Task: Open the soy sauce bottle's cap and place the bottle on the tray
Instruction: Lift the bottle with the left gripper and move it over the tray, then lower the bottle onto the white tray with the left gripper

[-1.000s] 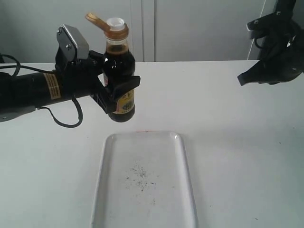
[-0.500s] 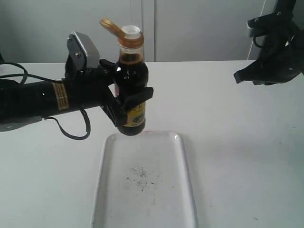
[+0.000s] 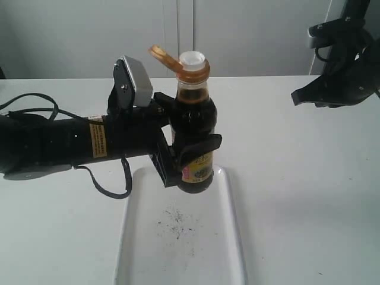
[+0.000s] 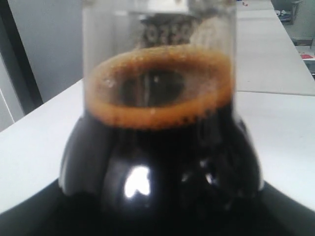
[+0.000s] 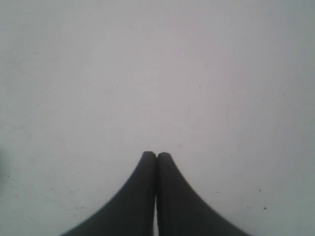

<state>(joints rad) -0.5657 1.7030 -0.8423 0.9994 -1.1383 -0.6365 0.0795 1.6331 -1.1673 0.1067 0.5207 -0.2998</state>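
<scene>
The soy sauce bottle (image 3: 195, 127) hangs upright in the air over the far end of the white tray (image 3: 228, 237), its base just above the tray's far rim. My left gripper (image 3: 189, 155) is shut on the bottle's middle from the left. The orange-gold cap (image 3: 181, 63) stands flipped open, flap tilted back to the left, white spout showing. In the left wrist view the bottle (image 4: 162, 147) fills the picture, with foam ringing the dark liquid. My right gripper (image 3: 303, 97) hangs high at the far right, fingers pressed together with nothing between them (image 5: 157, 156).
The white table (image 3: 297, 178) stretches to the right of the tray. My left arm's black body and cable (image 3: 59, 142) lie low across the left side of the table. A grey wall stands behind the table's far edge.
My left gripper has carried the bottle to the right and downward, from beyond the tray's far-left corner to over its far end. The right arm has barely moved.
</scene>
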